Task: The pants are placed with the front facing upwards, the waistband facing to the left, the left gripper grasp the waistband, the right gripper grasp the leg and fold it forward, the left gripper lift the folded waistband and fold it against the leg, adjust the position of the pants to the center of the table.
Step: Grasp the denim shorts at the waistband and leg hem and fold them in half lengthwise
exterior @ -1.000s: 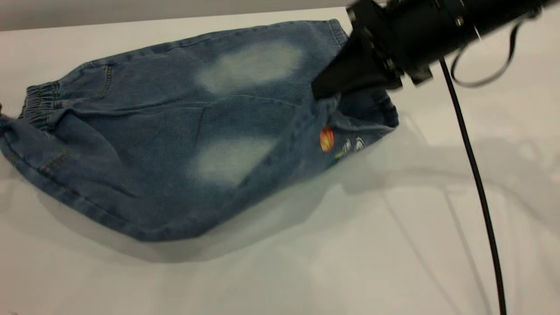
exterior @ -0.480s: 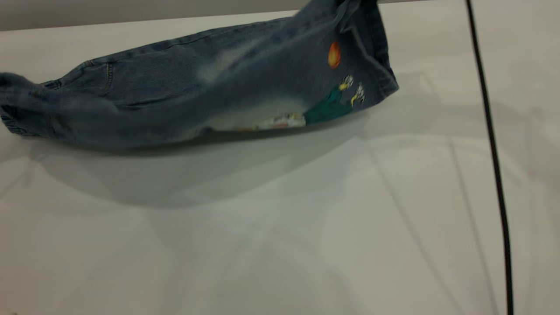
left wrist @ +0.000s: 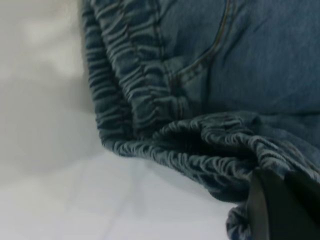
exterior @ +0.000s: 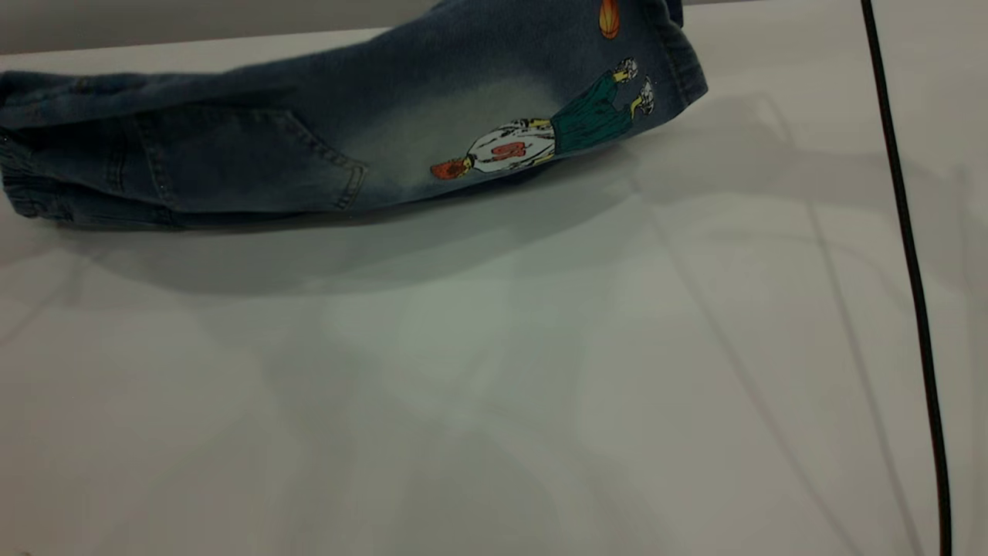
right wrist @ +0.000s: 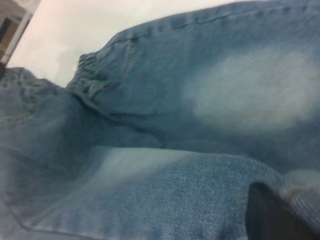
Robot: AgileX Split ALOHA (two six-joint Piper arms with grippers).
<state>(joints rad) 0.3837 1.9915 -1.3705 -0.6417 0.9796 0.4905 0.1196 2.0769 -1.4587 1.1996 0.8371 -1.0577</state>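
Denim fills the far half of the table [exterior: 494,386]: the pants [exterior: 255,147] lie across it, waistband [exterior: 31,193] at the left edge of the exterior view, the leg end raised toward the upper right and running out of the picture. Its back side faces the camera (a stitched pocket [exterior: 247,158] and a cartoon figure print [exterior: 540,131] show). A black cable [exterior: 911,262] hangs down at the right. From the left wrist, the left tool [left wrist: 280,210] shows as a dark finger pressed against the gathered waistband, seemingly closed on it. From the right wrist, the right tool [right wrist: 272,215] is a dark shape against the leg's hem; whether it is clamped on the cloth I cannot tell.
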